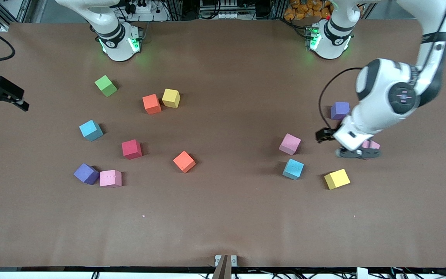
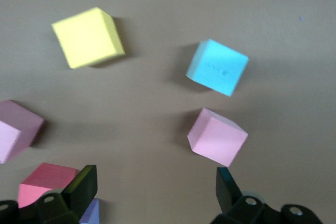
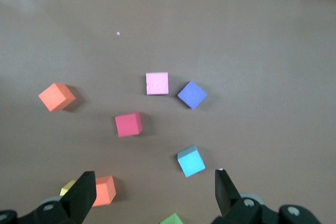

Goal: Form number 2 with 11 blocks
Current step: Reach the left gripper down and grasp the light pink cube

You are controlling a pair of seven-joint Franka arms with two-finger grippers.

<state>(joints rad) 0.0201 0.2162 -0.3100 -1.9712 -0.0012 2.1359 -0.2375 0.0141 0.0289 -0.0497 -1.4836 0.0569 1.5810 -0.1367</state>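
I am hovering my left gripper (image 1: 356,152), jaws wide and empty, over a pink block (image 1: 371,144). Blocks (image 1: 184,161) are lying scattered. My right gripper (image 3: 152,195), open, is waiting.

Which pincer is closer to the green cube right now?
Right. The right pincer hangs over the table near the green cube; the left pincer is over a pink block at the left arm's end.
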